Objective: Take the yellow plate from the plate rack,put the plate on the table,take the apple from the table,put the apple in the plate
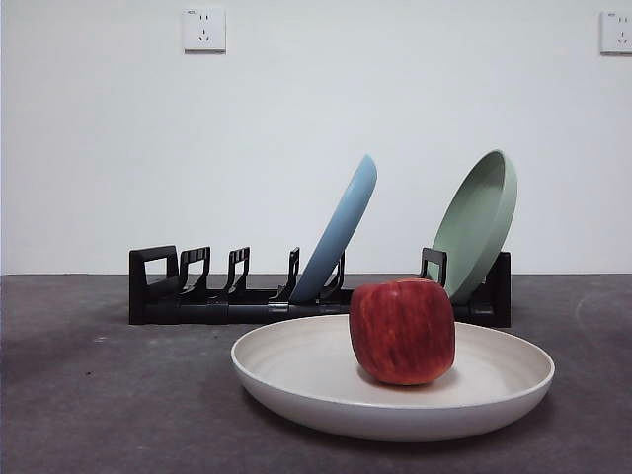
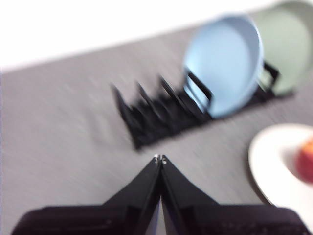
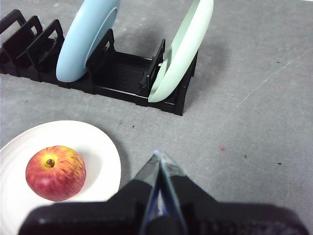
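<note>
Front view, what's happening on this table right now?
Nothing is being handled at this moment. The apple sits in the yellow plate on the table, in front of the plate rack, which holds a light blue plate and a pale green plate. The left gripper and right gripper are shut, empty, and clear of everything.

Plain white wall (image 1: pixel 316 148) fills the far side, evenly lit, no windows in view. Two white power sockets sit high on it: one left of centre (image 1: pixel 203 30), one at the far right edge (image 1: pixel 616 32), partly cut off. The wall meets a dark grey matte surface along a straight horizontal line.
</note>
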